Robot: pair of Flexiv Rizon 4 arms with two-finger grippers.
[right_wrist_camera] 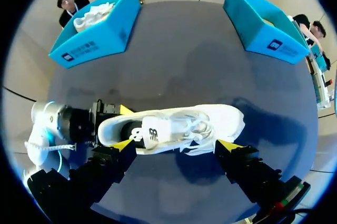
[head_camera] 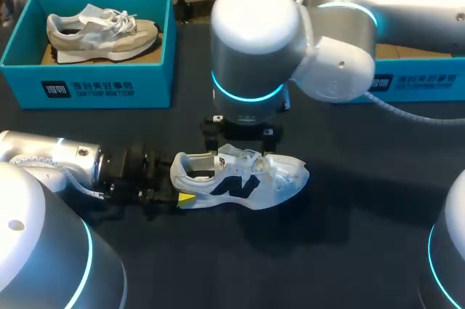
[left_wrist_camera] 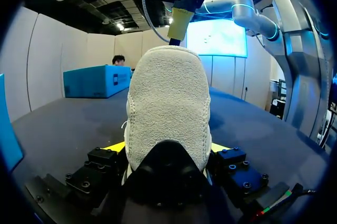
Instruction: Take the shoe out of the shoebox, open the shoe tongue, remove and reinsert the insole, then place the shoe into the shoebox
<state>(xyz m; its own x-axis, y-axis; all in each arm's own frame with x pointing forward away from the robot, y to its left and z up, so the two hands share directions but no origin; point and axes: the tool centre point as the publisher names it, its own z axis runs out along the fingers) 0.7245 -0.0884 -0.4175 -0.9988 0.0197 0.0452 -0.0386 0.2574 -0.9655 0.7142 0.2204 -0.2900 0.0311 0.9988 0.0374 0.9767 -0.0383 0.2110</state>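
The white sneaker (head_camera: 243, 178) stands upright near the middle of the table (head_camera: 349, 251), so the take-out step looks done. The left gripper (left_wrist_camera: 166, 147) is clamped on its heel. The right gripper (right_wrist_camera: 175, 145) hangs over the laces, fingers wide apart. Tongue, insole and return to the shoebox (head_camera: 414, 83) at the far right edge seem left. I cannot tell whether the insole is in.
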